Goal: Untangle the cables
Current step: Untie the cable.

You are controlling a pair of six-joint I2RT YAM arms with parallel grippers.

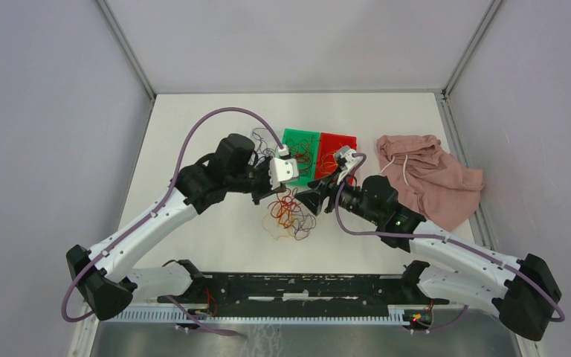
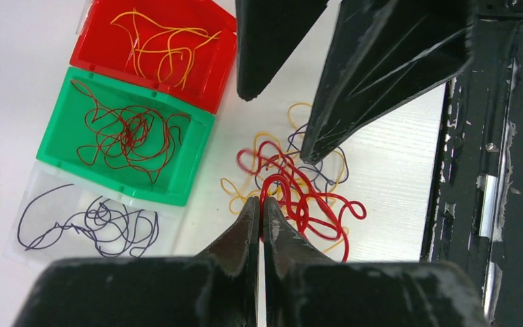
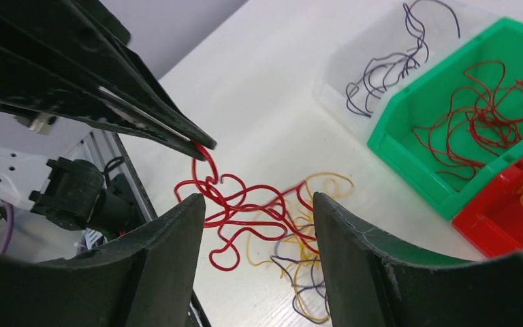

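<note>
A tangle of cables [image 1: 290, 216], red, yellow-orange and dark purple, lies on the white table between my two grippers. My left gripper [image 2: 262, 204] is shut on a loop of a thick red cable [image 2: 313, 204] and lifts it from the clump; its tip and the pinched loop also show in the right wrist view [image 3: 203, 144]. My right gripper [image 3: 255, 201] is open and empty, high above the clump, with the red cable [image 3: 242, 204] between its fingers' line of sight. In the top view the left gripper [image 1: 273, 195] and right gripper [image 1: 314, 195] face each other.
Three small bins stand beyond the clump: a red bin [image 2: 102, 41] with yellow-orange wires, a green bin [image 2: 68, 136] with dark red wires, a clear bin [image 2: 34, 197] with purple wires. A pink cloth [image 1: 427, 178] lies at the right. The black rail [image 1: 305, 286] runs along the near edge.
</note>
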